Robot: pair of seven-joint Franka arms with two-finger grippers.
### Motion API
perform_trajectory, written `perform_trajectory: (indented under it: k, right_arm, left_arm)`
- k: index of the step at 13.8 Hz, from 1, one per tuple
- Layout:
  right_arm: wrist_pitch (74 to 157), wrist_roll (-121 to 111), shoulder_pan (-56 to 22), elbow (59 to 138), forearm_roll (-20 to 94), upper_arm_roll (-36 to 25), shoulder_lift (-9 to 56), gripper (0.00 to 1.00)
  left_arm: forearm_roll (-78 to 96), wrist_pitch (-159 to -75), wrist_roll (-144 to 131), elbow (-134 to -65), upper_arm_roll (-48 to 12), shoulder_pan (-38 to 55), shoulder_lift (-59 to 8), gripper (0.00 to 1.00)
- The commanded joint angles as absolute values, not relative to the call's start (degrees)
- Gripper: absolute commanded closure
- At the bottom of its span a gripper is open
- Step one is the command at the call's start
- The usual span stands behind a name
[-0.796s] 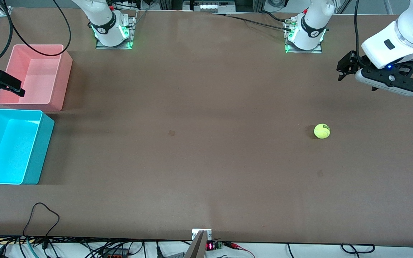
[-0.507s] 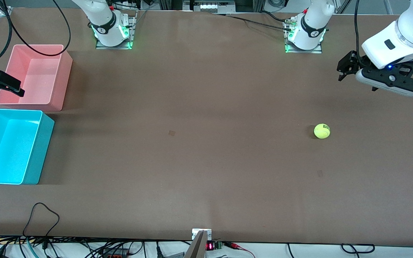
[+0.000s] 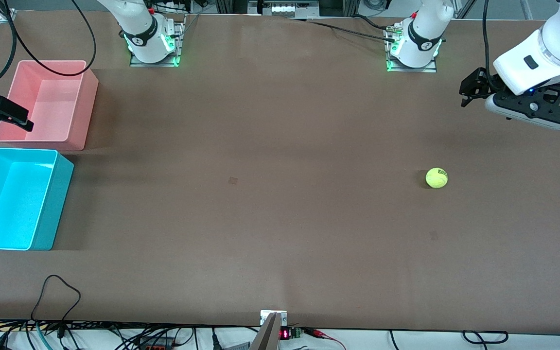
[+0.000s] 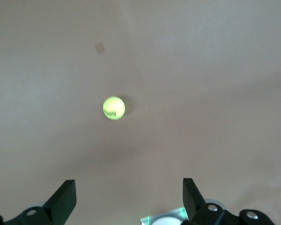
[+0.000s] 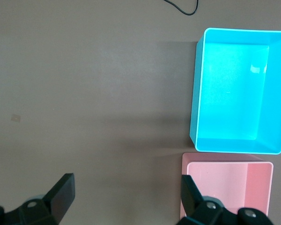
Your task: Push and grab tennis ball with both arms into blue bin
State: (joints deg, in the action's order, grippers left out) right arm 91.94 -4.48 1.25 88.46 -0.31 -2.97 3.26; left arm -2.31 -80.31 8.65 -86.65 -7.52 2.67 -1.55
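The tennis ball point(image 3: 436, 178) lies on the brown table toward the left arm's end; it also shows in the left wrist view point(image 4: 114, 108). My left gripper point(image 3: 470, 90) hangs in the air over the table by the left arm's end, well apart from the ball, open and empty point(image 4: 129, 194). The blue bin point(image 3: 17, 150) stands empty at the right arm's end, near the front camera; it also shows in the right wrist view point(image 5: 195, 93). My right gripper point(image 3: 15, 116) hovers over the table beside the pink bin's inner side, open and empty point(image 5: 126, 190).
A pink bin point(image 3: 83, 97) stands empty just farther from the front camera than the blue bin, also in the right wrist view point(image 5: 225, 165). The arm bases point(image 3: 151, 41) point(image 3: 413, 46) stand along the table's back edge. A black cable loop point(image 3: 56, 291) lies near the front edge.
My left gripper has drifted slightly toward the left arm's end of the table. The right gripper has not moved. The ball has not moved.
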Motion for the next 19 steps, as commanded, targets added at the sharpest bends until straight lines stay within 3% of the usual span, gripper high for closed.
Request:
perform_trajectory:
  k: [1,5,6,8,11,14,19]
  right_arm:
    - [92.72,-3.96,1.32,89.30,-0.26,-2.81,2.72,0.00]
    - [92.64,-4.04,0.97,89.21,-0.79,-2.72,2.81,0.00]
    - [92.64,-4.04,0.97,89.21,-0.79,-2.72,2.90,0.00]
    - [92.64,-4.04,0.97,89.21,-0.62,-2.72,3.08,0.00]
    - [92.29,-4.13,0.88,89.21,-0.70,-2.46,3.16,0.00]
    - [92.20,-4.13,0.88,89.21,-0.70,-2.46,3.69,0.00]
    - [91.93,-3.87,0.97,89.30,-0.35,-2.46,3.95,0.00]
  left_arm:
    - [-2.99,-75.42,7.91,-86.05,-8.17,2.64,-2.63,0.00]
    - [-3.08,-75.06,8.96,-86.04,-7.56,1.94,-2.72,0.00]
    - [-2.90,-75.06,8.96,-86.04,-7.56,1.50,-2.81,0.10]
    - [-3.08,-75.06,8.70,-86.31,-7.56,1.41,-2.99,0.53]
    - [-3.08,-74.62,7.91,-86.40,-7.56,1.41,-3.25,0.85]
    - [-2.90,-73.13,8.09,-86.57,-7.56,1.32,-3.25,0.98]
    - [-3.07,-73.74,8.78,-87.01,-7.56,1.23,-3.25,1.00]
